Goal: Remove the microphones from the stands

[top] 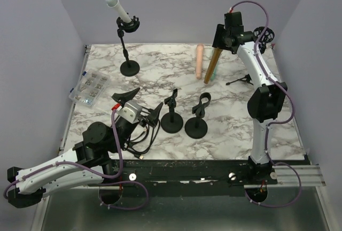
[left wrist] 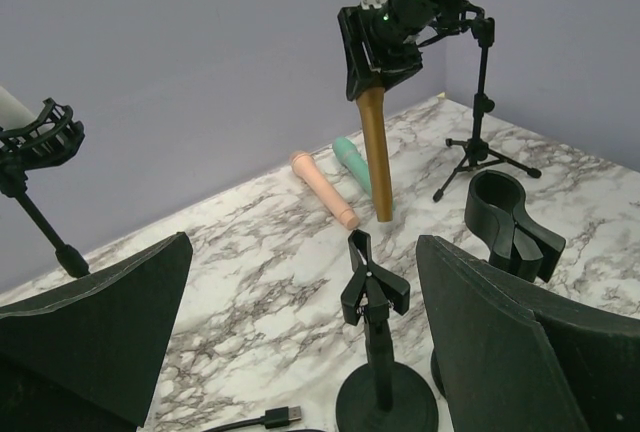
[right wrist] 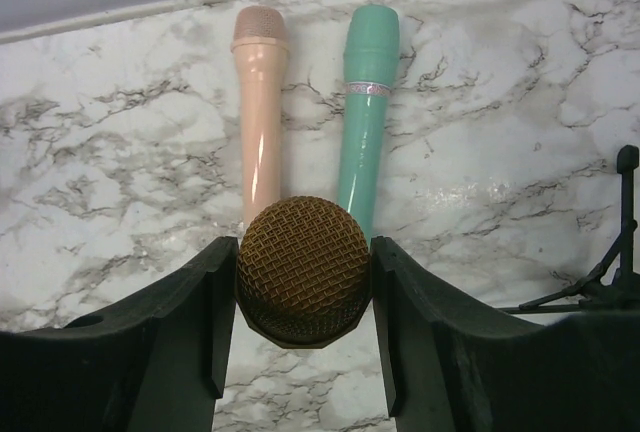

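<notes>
A white microphone [top: 118,7] sits tilted in the shock-mount stand [top: 129,44] at the back left; its mount shows in the left wrist view [left wrist: 40,137]. My right gripper [top: 222,41] [right wrist: 303,282] is shut on the mesh head of a gold microphone [top: 212,65] [left wrist: 376,152] [right wrist: 303,267]. It holds this microphone nearly upright, the lower end at the tabletop. My left gripper [top: 145,100] [left wrist: 303,252] is open and empty at the front left, facing the empty clip stand [left wrist: 375,352].
A pink microphone [top: 199,61] [right wrist: 260,102] and a teal one [right wrist: 365,112] lie side by side at the back. Two empty black stands [top: 171,114] [top: 197,118] stand mid-table. A tripod stand [top: 240,79], a plastic parts box [top: 89,86] and a black cable [top: 140,140] are nearby.
</notes>
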